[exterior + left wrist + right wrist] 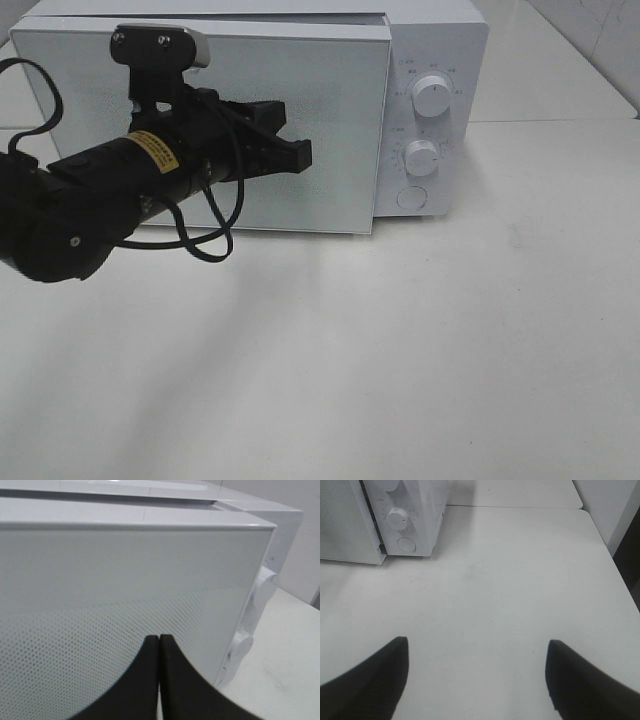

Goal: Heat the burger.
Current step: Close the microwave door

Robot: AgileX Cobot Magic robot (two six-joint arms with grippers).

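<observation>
Burger — not seen in any view. It is judged to sit inside the microwave [440,40], behind the door [340,120], whose dotted panel cannot be seen through.

The door is seen standing a little proud of the body, with a dark gap along its top edge, so it is judged not latched.

The left arm [110,185] is reached across the door front. The left jaws are clenched together on nothing, with the tips brought close to the door face near its middle. Contact cannot be confirmed.

The right jaws are spread wide and grasp nothing. They are hung over the counter [400,350], off to the side of the microwave and well apart from it.

Step in hand, as judged: the door is being pushed shut.

Next move calls for a straight, firm press until the door lies flush — a glancing push could slide off the smooth panel. After that a control must be set: upper knob [433,95], lower knob [421,158] or round button [412,198]. The markings are too small to read.
</observation>
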